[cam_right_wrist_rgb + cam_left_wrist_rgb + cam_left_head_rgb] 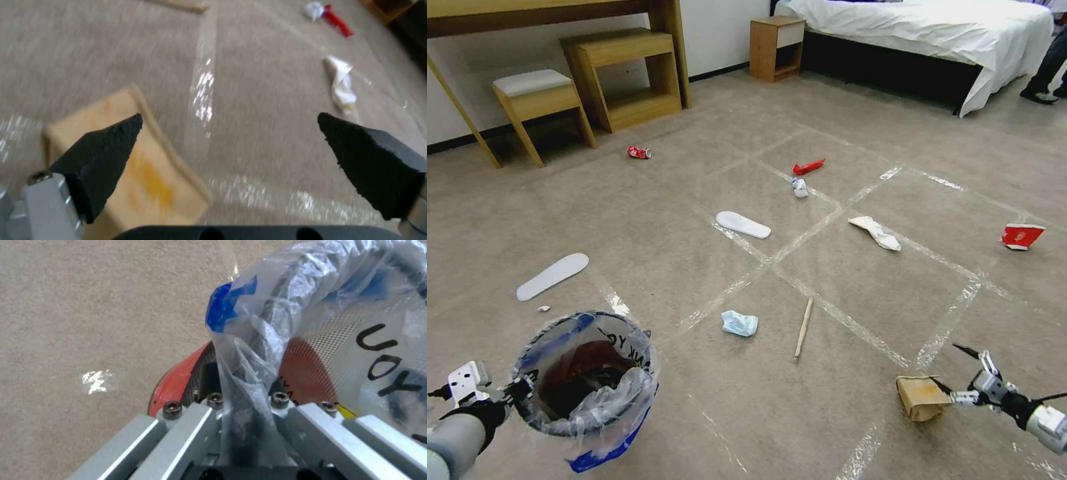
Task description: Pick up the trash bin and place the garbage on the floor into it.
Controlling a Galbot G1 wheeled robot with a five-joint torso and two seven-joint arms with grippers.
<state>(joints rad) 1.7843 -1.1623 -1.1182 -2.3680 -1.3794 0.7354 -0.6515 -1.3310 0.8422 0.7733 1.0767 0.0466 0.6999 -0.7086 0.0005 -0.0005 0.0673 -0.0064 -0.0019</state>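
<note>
Head view shows the left gripper [517,390] at the lower left, its fingers clamped on the rim of the trash bin [587,383], which it holds above the floor [694,220] with its opening tilted toward the camera. In the left wrist view those fingers [216,406] pinch the bin's wall and the crinkled plastic liner [267,316] together.

The right gripper [960,373] is low at the lower right, fingers spread wide, one tip right at the edge of the brown paper bag [920,398]. From the right wrist view one finger [102,156] sits over the bag [133,166] and the other lies well off over bare carpet, so the bag is off-centre in the opening.

The step in hand looks like picking up the paper bag. To do it well, the right gripper should shift sideways until the bag's edge lies midway between the fingers, drop close to the carpet, then close on a folded edge. The bin should be kept steady and near.

Other litter lies farther out: a blue face mask [739,323], a wooden stick [804,329], two white slippers [552,275], a white tissue [876,233], a red wrapper [808,167], a red can [639,153] and a red cup [1022,236].
</note>
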